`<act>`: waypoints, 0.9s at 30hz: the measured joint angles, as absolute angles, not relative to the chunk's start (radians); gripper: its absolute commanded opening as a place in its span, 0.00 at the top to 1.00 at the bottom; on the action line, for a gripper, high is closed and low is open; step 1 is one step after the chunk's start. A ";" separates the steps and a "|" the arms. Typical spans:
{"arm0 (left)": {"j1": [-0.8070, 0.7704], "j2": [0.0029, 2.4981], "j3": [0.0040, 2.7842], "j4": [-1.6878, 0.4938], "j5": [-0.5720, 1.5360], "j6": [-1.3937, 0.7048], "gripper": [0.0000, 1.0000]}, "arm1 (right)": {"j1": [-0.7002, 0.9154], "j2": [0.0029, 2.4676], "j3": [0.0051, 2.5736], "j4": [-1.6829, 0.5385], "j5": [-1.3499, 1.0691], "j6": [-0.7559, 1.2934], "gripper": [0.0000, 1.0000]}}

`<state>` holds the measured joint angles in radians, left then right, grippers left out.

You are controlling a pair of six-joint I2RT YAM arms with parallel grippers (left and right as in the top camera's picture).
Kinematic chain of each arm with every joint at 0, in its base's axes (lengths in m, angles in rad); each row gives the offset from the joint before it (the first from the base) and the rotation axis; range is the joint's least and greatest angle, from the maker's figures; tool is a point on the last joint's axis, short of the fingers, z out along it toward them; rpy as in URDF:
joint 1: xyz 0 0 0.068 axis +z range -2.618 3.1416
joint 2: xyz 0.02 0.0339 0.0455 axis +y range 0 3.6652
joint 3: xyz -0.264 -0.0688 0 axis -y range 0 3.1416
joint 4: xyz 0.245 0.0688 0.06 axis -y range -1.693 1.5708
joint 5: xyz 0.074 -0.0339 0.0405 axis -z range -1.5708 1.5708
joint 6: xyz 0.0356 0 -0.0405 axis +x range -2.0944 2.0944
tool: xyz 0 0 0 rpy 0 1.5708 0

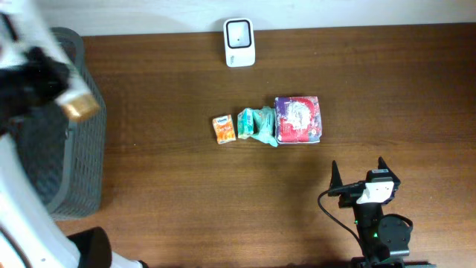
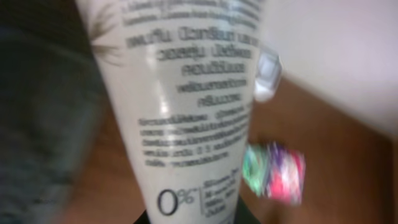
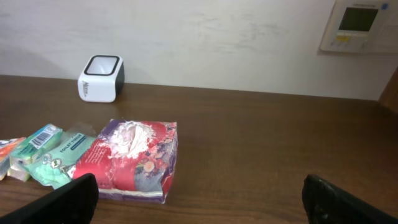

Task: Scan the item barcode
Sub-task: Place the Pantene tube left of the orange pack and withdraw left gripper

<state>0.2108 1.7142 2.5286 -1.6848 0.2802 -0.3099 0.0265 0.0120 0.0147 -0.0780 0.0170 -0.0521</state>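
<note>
My left gripper (image 2: pixel 191 219) is shut on a white tube (image 2: pixel 186 106) with printed text; no barcode shows on the side facing the camera. From overhead the left arm is a blur at the far left, and the tube's gold cap (image 1: pixel 79 106) sticks out over the basket. The white scanner (image 1: pixel 239 42) stands at the table's far edge, well to the right of the tube, and also shows as the scanner (image 3: pixel 101 78) in the right wrist view. My right gripper (image 1: pixel 362 179) rests open near the front right with nothing between its fingers.
A dark grey basket (image 1: pixel 71 164) stands at the left edge. In mid-table lie an orange box (image 1: pixel 224 129), a green packet (image 1: pixel 256 125) and a red-purple tissue pack (image 1: pixel 298 119) in a row.
</note>
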 measured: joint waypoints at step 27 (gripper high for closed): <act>-0.191 1.685 1.453 -0.892 0.075 -0.317 0.46 | 0.027 0.012 0.015 -0.078 0.017 -0.052 0.01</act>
